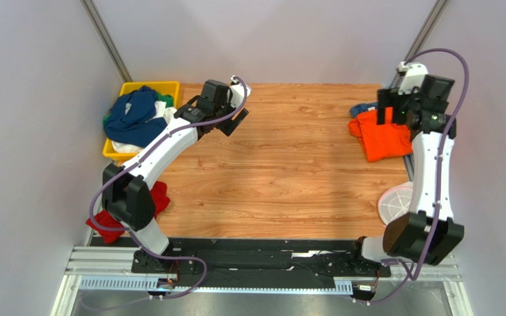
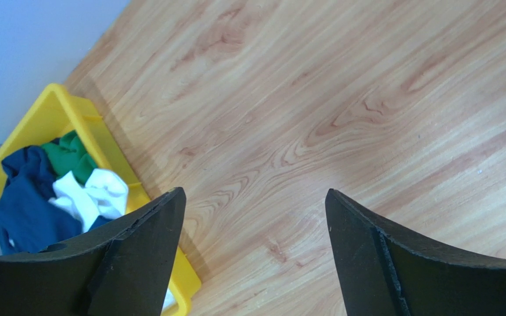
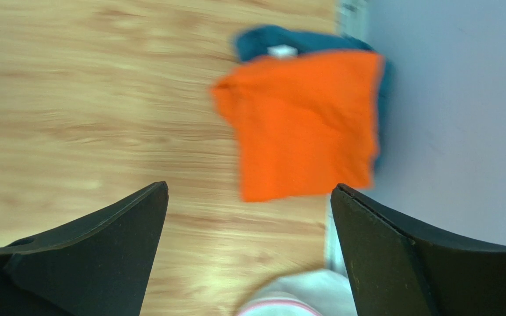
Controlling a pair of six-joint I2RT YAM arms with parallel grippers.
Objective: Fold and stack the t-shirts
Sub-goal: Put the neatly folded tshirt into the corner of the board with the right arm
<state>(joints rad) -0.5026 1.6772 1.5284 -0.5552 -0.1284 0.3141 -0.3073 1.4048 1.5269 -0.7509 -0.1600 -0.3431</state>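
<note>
The orange shirt lies folded flat on the far right side of the table. It sits right on top of the blue shirt, which peeks out behind it — so this is the stack. It is close to the edge, probably to keep it out of the way of the folding.

The right gripper hangs above the stack with its jaws wide apart and nothing between them. It is not holding the shirt.

The left gripper is spread wide too, and empty. It hangs over the wood just beside the yellow tray. In the tray, a navy shirt, a white shirt and a green shirt are bunched up in a heap, not folded yet. The left arm is the one nearest the tray, so it looks like the one to pick out the next shirt.

A red shirt lies crumpled at the near left edge, partly hidden behind the left arm. So there are a few more to fold.
</note>
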